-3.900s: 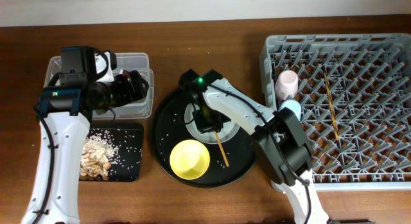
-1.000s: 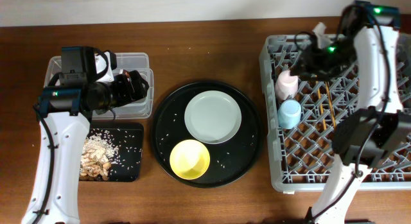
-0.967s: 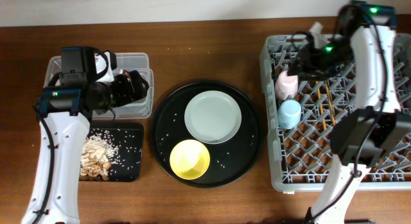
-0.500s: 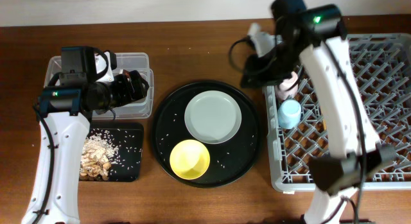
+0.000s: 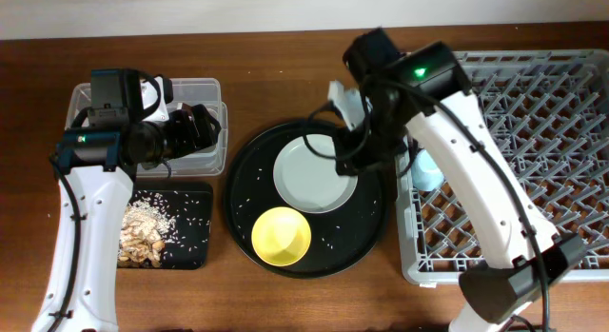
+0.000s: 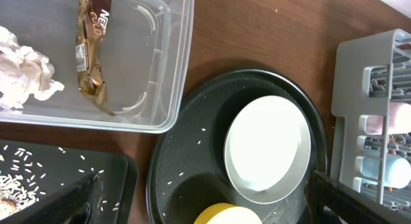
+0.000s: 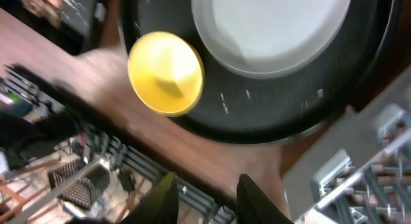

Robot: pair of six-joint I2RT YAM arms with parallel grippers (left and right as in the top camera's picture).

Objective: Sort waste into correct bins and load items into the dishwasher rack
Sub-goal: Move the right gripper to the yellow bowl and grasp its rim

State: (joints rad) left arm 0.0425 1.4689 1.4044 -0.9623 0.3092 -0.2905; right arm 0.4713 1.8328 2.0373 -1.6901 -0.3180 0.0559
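Note:
The pale plate point(image 5: 316, 173) and the yellow bowl point(image 5: 281, 236) lie in the round black tray point(image 5: 243, 194). My right gripper point(image 5: 350, 159) hangs over the plate's right edge. In the right wrist view its jaws point(image 7: 207, 201) stand apart with nothing between them. My left gripper point(image 5: 195, 127) hovers wide open over the clear tub point(image 5: 181, 89). In that tub lie the tissue point(image 6: 22, 70) and the snack wrapper point(image 6: 93, 51). Food scraps point(image 5: 143, 232) lie in the shallow black tray point(image 5: 195, 194). The blue cup point(image 5: 425, 170) and the pink cup point(image 6: 379, 124) sit in the rack point(image 5: 533, 94). The chopsticks are hidden.
Rice grains are scattered over the round black tray's floor point(image 5: 333, 242). My right arm point(image 5: 466, 151) crosses the rack's left side and hides part of it. Bare wooden table point(image 5: 285, 75) shows behind the trays.
My right arm swung left from the rack to the round tray, and its jaws widened. The chopstick seen earlier on the tray is gone from it. The left arm has stayed still.

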